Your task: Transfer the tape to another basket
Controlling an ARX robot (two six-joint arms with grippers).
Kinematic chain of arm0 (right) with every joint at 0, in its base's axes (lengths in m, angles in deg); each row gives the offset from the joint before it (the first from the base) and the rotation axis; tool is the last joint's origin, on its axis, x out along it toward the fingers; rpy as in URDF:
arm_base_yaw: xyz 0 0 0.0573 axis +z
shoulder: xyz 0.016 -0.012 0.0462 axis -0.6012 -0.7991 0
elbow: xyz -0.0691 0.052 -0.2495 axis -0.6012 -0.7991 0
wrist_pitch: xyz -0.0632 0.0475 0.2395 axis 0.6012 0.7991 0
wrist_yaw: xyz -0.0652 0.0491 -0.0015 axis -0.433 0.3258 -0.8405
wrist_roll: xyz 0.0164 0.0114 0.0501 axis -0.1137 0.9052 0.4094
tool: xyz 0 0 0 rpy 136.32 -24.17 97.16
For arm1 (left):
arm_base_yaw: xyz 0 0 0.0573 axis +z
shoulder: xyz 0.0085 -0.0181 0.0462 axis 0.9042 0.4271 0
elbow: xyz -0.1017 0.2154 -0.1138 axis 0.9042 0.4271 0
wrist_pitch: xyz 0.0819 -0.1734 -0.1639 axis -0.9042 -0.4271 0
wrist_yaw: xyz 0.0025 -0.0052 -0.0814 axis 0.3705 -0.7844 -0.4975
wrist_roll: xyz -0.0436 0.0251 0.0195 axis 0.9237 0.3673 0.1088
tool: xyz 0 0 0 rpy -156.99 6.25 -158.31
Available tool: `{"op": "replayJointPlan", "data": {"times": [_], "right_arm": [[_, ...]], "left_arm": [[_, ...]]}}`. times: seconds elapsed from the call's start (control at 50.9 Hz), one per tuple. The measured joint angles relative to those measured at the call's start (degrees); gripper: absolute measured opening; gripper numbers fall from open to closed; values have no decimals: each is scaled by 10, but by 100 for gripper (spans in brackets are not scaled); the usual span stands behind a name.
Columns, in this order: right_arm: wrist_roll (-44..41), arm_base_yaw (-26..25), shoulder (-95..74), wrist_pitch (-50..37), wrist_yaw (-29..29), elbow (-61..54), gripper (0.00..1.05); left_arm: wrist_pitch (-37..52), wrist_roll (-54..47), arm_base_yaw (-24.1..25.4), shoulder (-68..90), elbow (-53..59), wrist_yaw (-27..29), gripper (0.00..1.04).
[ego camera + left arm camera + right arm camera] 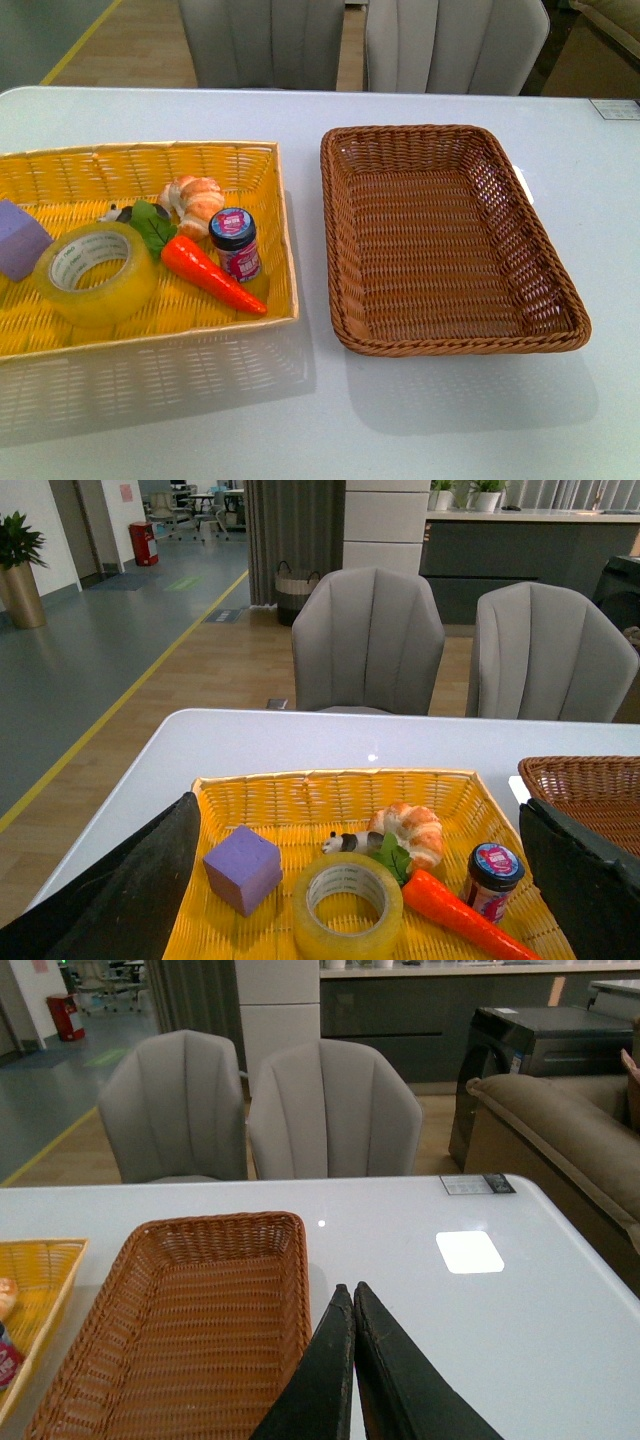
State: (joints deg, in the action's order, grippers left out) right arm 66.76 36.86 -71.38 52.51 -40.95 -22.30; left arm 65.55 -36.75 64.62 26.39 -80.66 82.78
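The tape is a wide yellowish roll with a white core, lying flat in the front left of the yellow basket. It also shows in the left wrist view. The brown wicker basket stands to the right, with nothing in it; it also shows in the right wrist view. My left gripper is open, above the near side of the yellow basket, its black fingers wide either side of the tape. My right gripper is shut and empty beside the brown basket's right rim. Neither gripper shows in the front view.
In the yellow basket lie a purple cube, a croissant, a small jar, a carrot and a small panda figure. Two grey chairs stand behind the white table.
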Motion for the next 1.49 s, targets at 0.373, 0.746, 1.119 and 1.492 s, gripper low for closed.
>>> {"op": "replayJointPlan", "data": {"times": [0.373,0.746,1.119,1.492], "right_arm": [[0,0,2,1,0,0,53],[0,0,2,1,0,0,96],[0,0,2,1,0,0,96],[0,0,2,1,0,0,96]], "left_arm": [[0,0,0,0,0,0,96],[-97,193,13,307,-107,-2,96],[157,194,-4,685,-193,-12,96],[217,196,-17,945,-311,-13,96]]}}
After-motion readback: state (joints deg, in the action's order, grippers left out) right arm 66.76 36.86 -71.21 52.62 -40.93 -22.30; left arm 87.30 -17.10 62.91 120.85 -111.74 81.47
